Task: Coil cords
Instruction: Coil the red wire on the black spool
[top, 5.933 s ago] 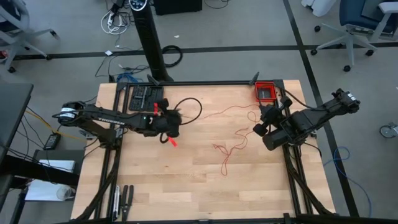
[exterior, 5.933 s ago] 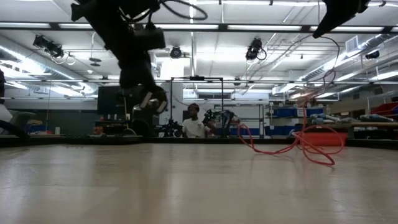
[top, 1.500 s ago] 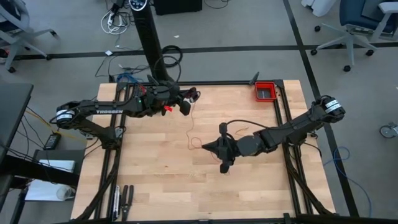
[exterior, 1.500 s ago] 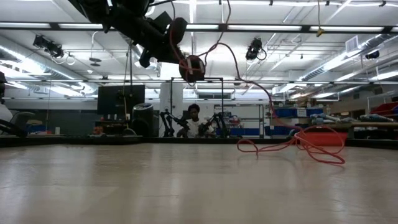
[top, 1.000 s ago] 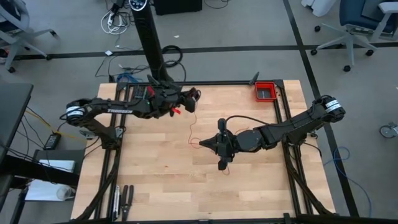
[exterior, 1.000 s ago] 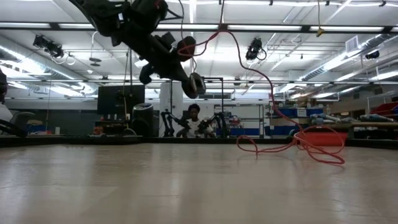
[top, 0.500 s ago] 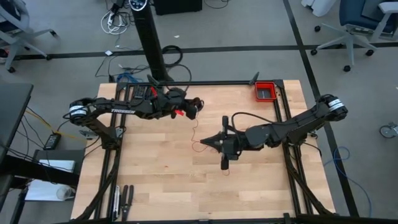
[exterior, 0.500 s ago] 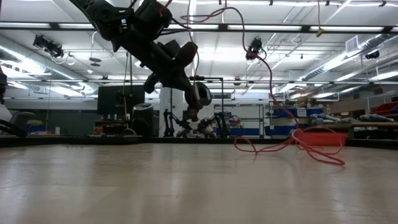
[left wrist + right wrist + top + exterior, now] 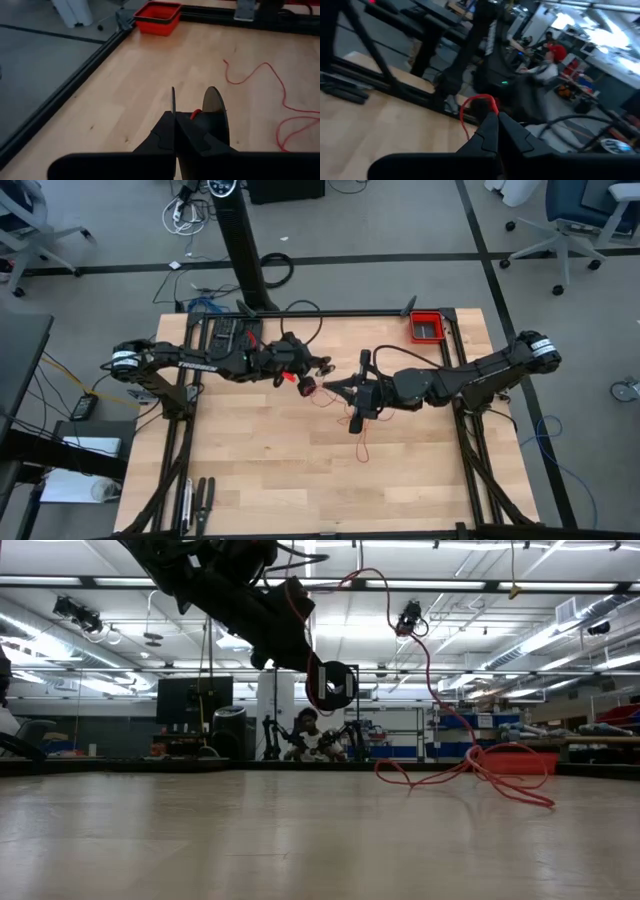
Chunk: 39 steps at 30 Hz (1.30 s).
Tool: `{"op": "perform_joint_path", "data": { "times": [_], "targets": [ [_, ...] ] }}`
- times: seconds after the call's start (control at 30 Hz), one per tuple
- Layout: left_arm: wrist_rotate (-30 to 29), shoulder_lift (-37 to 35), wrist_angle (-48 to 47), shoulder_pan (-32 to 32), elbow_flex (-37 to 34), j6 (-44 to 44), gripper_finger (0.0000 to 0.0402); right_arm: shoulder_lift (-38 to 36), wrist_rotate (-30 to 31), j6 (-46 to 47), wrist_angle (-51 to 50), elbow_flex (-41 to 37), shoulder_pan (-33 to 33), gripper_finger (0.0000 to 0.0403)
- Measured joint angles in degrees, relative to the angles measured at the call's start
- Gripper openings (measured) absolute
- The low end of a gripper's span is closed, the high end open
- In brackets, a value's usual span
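Both arms have drawn together over the middle of the tabletop since a moment ago, and the red cord now arcs up from its loose tangle on the wood to the raised grippers. It is a thread-thin, limp, nearly weightless thing — it will sag, kink and slip through any loose hold, so I'd pinch it close to the gathered loops rather than far out on the slack. The left gripper is pressed together on the rim of a black spool that holds red cord; the right gripper, just beside it, is pinched shut on a small loop.
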Motion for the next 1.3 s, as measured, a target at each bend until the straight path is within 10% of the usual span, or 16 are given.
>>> {"op": "perform_joint_path", "data": {
  "times": [1.3],
  "targets": [
    [9.78,-0.04,15.1,-2.5,0.0,1.29,0.0005,-5.81,29.07,1.66,-14.99,0.02,1.7,0.0]
  ]
}}
